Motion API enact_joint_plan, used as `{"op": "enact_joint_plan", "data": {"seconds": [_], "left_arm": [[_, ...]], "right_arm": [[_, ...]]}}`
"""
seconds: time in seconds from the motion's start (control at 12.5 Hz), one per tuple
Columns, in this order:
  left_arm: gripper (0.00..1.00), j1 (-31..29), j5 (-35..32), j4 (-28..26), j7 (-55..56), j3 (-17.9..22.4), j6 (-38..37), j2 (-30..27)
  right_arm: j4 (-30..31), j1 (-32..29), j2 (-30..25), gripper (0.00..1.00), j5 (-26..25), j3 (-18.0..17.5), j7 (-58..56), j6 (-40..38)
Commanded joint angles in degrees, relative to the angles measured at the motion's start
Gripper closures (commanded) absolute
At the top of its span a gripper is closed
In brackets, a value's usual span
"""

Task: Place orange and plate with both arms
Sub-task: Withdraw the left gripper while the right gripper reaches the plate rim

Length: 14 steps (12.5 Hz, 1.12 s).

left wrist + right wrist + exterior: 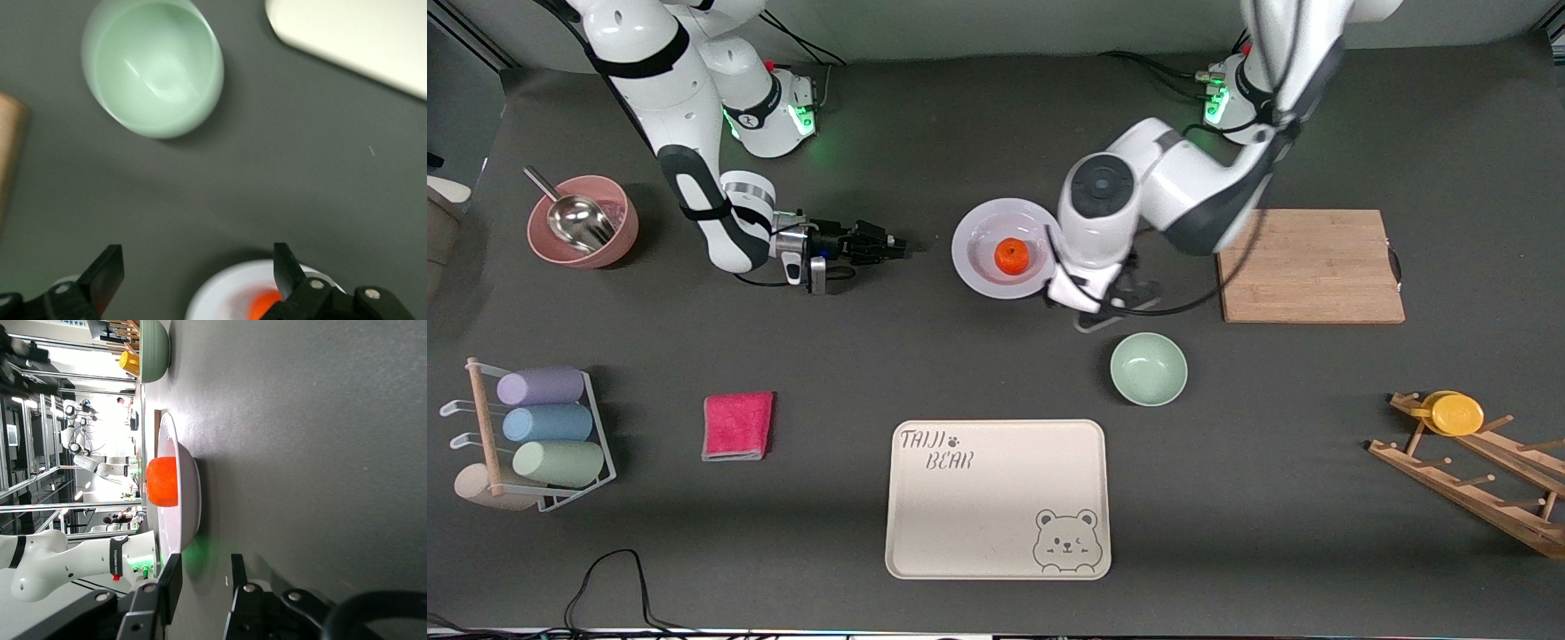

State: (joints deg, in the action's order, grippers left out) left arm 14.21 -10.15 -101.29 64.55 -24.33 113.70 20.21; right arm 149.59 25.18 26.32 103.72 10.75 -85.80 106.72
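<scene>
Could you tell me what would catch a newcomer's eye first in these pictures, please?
The small bright orange fruit stands out first, sitting in the round pale lavender plate near the table's middle. The left gripper hangs open beside the plate, above the bare table between it and the pale green bowl. The right gripper, empty with its fingers apart, points at the plate from the right arm's end.

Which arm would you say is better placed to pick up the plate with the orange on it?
Probably the right: the right gripper is low at the table and points at the plate holding the orange. The left gripper hangs higher up, beside the plate.
</scene>
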Motion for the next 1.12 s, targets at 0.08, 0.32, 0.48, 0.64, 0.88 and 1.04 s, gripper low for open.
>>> {"op": "enact_joint_plan", "data": {"seconds": [0.08,0.32,0.48,0.64,0.88,1.04], "left_arm": [[0.00,0.1,6.3,3.5,-22.5,13.2,-7.2,-7.1],[0.00,-0.3,7.2,3.2,-41.9,23.2,-12.2,-11.8],[0.00,-3.1,7.2,2.9,-49.0,25.6,-15.3,-14.6],[0.00,-8.3,7.3,2.2,-56.3,25.6,-17.8,-18.3],[0.00,-14.8,7.4,0.5,-60.3,25.1,-19.0,-22.2],[0.00,-17.1,7.1,0.8,-61.2,25.0,-19.2,-22.5]], "right_arm": [[-2.2,0.0,3.0,0.64,3.7,-0.7,-1.3,-0.9],[-4.1,0.4,4.5,0.64,8.8,-4.6,-1.2,-0.3],[-5.7,0.4,5.6,0.64,12.5,-7.5,-1.2,0.4],[-6.9,0.4,5.7,0.64,14.9,-10.1,-1.2,3.3],[-9.0,0.5,6.2,0.64,20.9,-14.9,-1.5,6.7],[-10.8,0.5,7.7,0.64,21.5,-15.7,-2.1,7.5]]}}
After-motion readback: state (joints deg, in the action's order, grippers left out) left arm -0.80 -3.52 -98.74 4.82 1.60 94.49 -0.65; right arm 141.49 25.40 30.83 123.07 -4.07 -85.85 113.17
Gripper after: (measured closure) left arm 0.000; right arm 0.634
